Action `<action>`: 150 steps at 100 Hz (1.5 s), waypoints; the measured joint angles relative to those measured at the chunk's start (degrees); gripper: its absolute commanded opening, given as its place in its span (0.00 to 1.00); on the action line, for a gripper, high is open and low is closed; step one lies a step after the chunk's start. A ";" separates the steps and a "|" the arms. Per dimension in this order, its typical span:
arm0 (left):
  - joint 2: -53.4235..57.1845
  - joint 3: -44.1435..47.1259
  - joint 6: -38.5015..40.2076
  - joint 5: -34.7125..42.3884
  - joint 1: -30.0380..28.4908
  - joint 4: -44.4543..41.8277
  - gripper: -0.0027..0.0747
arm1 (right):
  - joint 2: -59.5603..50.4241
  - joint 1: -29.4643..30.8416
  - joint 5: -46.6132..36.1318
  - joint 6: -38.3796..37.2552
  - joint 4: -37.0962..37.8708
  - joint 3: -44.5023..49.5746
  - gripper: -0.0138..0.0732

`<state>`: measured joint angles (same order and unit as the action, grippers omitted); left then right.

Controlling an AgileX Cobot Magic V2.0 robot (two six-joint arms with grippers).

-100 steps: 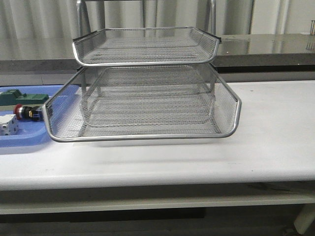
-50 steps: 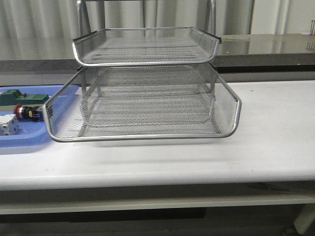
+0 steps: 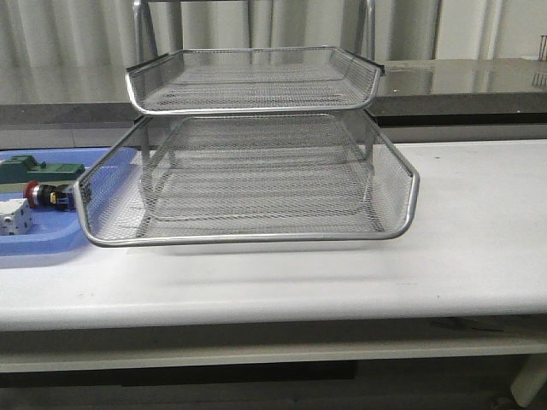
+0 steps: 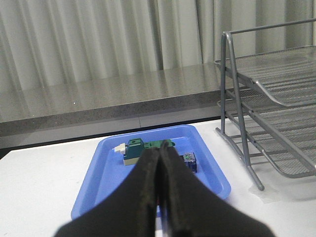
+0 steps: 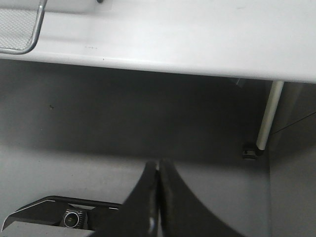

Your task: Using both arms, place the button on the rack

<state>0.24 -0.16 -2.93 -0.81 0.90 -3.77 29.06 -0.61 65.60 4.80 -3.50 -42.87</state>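
The button (image 3: 47, 195), red cap with black barrel, lies in the blue tray (image 3: 34, 243) at the far left of the table; its blue block end shows in the left wrist view (image 4: 189, 162). The silver wire-mesh rack (image 3: 256, 175) stands mid-table and also shows in the left wrist view (image 4: 276, 103). My left gripper (image 4: 159, 148) is shut and empty, held above and short of the blue tray (image 4: 108, 182). My right gripper (image 5: 158, 165) is shut and empty, past the table's front edge over the floor. Neither arm shows in the front view.
A green block (image 3: 34, 168) (image 4: 143, 148) and a white block (image 3: 15, 220) share the blue tray with the button. A table leg (image 5: 269, 116) stands near the right gripper. A grey counter (image 3: 461, 81) and curtains run behind the table.
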 measured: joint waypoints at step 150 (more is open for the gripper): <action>-51.66 -49.25 0.00 -23.96 -0.34 7.77 0.01 | 0.00 0.00 0.87 -0.09 0.00 0.00 0.08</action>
<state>-51.42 -49.42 -2.93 -24.76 0.57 4.00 29.06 -0.61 66.47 4.71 -3.50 -42.87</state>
